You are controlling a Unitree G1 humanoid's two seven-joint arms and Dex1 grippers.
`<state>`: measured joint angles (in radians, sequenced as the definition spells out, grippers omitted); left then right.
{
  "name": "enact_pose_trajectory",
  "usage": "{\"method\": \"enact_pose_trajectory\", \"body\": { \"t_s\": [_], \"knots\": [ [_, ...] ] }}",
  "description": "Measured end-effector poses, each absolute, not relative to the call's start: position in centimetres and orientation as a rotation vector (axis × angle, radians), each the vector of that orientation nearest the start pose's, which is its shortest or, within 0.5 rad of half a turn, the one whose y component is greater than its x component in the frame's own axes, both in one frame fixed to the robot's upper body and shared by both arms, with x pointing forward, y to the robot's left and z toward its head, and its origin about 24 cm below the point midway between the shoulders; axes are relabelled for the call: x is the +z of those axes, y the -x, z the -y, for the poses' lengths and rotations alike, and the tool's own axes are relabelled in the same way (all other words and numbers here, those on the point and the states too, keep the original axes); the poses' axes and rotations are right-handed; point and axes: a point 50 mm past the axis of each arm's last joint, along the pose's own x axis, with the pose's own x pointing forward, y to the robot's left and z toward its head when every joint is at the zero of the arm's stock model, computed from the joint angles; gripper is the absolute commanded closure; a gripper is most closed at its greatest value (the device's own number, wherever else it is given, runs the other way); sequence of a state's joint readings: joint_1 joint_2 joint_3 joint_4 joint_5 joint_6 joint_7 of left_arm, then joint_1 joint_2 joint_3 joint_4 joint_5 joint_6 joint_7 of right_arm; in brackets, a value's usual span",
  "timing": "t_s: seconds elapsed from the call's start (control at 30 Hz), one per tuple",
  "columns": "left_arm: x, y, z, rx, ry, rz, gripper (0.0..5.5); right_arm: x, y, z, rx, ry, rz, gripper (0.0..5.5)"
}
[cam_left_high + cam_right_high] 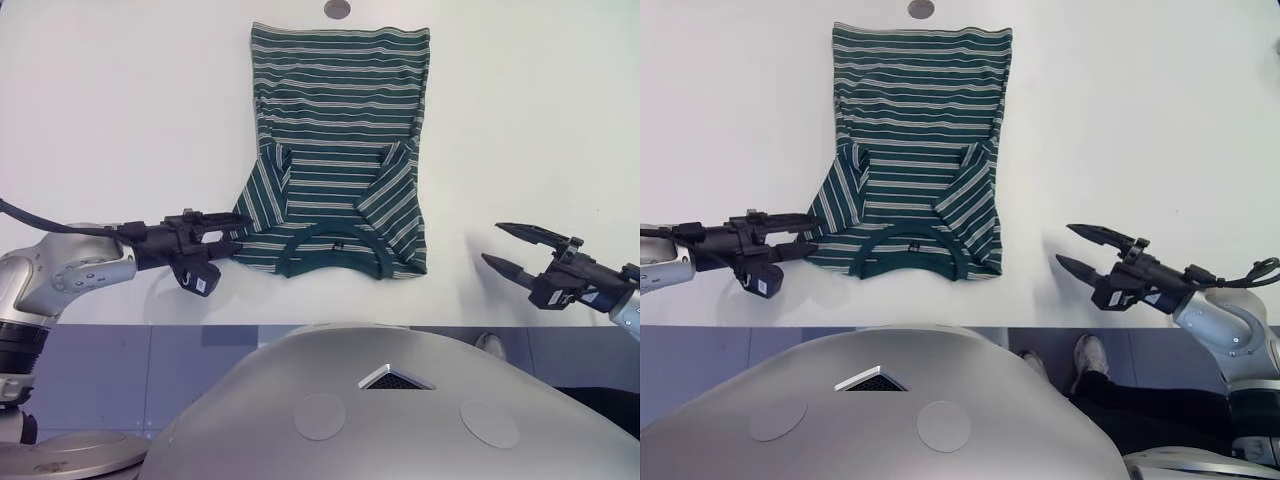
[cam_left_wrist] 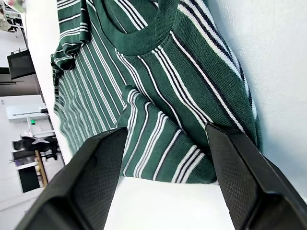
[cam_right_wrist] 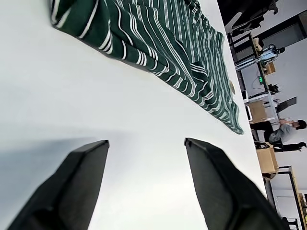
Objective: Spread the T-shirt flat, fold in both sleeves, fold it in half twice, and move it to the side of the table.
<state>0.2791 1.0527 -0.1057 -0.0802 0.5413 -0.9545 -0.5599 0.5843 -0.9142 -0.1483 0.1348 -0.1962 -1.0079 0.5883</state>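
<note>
A dark green T-shirt [image 1: 335, 150] with white stripes lies on the white table [image 1: 120, 120], collar toward me and hem at the far side. Both sleeves are folded in over the body. My left gripper [image 1: 236, 232] is open at the shirt's near left corner, its fingers on either side of the folded shoulder edge [image 2: 187, 163]. My right gripper [image 1: 503, 246] hangs open over bare table, well to the right of the shirt [image 3: 158, 38], with nothing between its fingers.
A small grey round disc [image 1: 337, 9] is set in the table just beyond the shirt's hem. Bare table [image 1: 1160, 120] stretches to both sides of the shirt. The table's near edge [image 1: 300, 322] runs just below the collar.
</note>
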Motion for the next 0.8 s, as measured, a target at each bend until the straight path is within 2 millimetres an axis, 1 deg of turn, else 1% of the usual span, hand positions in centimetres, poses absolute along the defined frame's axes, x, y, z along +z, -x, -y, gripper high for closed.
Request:
{"method": "enact_pose_trajectory", "body": {
  "t_s": [0.03,0.1,0.17,0.23,0.3,0.33,0.4,0.43,0.5,0.53,0.63,0.73,0.8],
  "knots": [
    [6.1,-14.4,-22.6,-1.428,-1.408,0.217,2.48,4.8,-10.2,28.5,1.026,1.030,-0.062,2.56],
    [6.3,-14.3,-22.3,-1.413,-1.371,0.263,2.48,4.6,-10.0,28.3,1.004,1.026,-0.055,2.56],
    [6.6,-14.5,-22.3,-1.403,-1.355,0.292,2.48,4.3,-9.7,28.0,0.982,1.017,-0.053,2.56],
    [7.3,-15.0,-22.9,-1.407,-1.356,0.308,2.48,4.0,-9.2,27.3,0.961,1.004,-0.040,2.56],
    [8.4,-16.0,-23.4,-1.393,-1.384,0.344,2.48,3.6,-8.6,26.7,0.931,0.982,-0.040,2.56],
    [9.1,-17.0,-23.5,-1.360,-1.413,0.375,2.48,3.4,-8.4,26.3,0.917,0.976,-0.039,2.56],
    [9.9,-18.4,-24.0,-1.310,-1.480,0.397,2.48,3.2,-8.3,26.1,0.888,0.966,-0.035,2.56],
    [10.0,-19.1,-24.4,-1.296,-1.522,0.376,2.48,3.1,-8.3,25.9,0.878,0.965,-0.030,2.56],
    [9.4,-19.3,-25.3,-1.300,-1.560,0.318,2.48,3.1,-8.4,25.8,0.882,0.972,-0.025,2.56],
    [8.6,-19.0,-25.9,-1.327,-1.577,0.263,2.48,3.1,-8.4,25.7,0.878,0.971,-0.026,2.56],
    [6.8,-17.9,-27.0,-1.420,-1.592,0.165,2.48,3.0,-8.5,25.7,0.870,0.969,-0.028,2.56],
    [6.6,-17.6,-26.8,-1.442,-1.595,0.189,2.48,3.1,-8.6,25.7,0.870,0.969,-0.028,2.56],
    [6.5,-17.4,-26.0,-1.455,-1.585,0.232,2.48,3.1,-8.8,25.7,0.867,0.967,-0.029,2.56]
  ]
}}
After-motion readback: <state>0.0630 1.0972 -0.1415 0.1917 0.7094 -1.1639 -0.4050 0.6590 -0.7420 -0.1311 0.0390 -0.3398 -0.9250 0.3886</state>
